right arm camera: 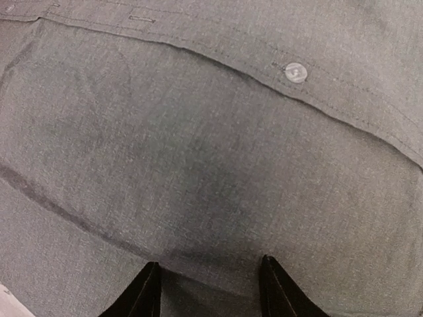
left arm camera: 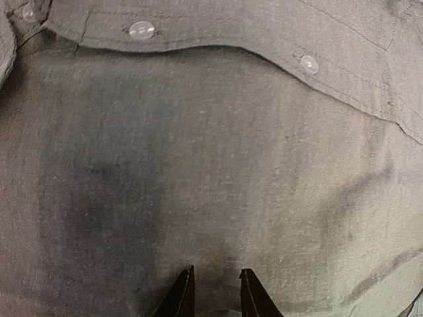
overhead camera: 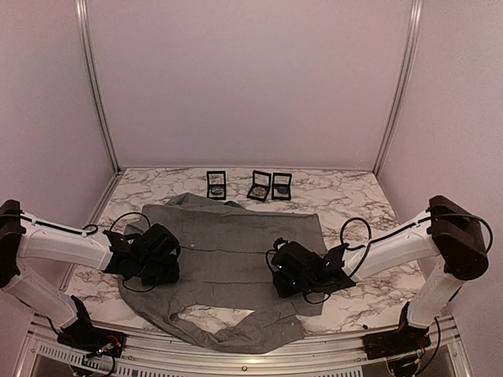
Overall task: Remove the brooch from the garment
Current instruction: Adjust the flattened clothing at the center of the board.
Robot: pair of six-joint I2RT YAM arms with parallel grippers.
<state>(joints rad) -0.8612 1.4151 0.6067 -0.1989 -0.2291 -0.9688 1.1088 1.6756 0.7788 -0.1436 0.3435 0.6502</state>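
Note:
The garment (overhead camera: 228,243), a grey button-up shirt, lies spread over the marble table (overhead camera: 354,196). The brooch shows in no view. My left gripper (overhead camera: 161,255) hovers over the shirt's left part. In the left wrist view its fingers (left arm camera: 217,272) stand a little apart over plain grey cloth, below the button placket (left arm camera: 142,30), with nothing between them. My right gripper (overhead camera: 287,275) is over the shirt's right part. Seen from the right wrist, it (right arm camera: 210,264) stands open wider above the cloth, below a white button (right arm camera: 295,72).
Three small black open boxes (overhead camera: 216,185) (overhead camera: 259,186) (overhead camera: 281,186) stand in a row at the back of the table, just beyond the shirt. A shirt sleeve lies toward the near table edge (overhead camera: 236,345). Pale walls close in the sides and back.

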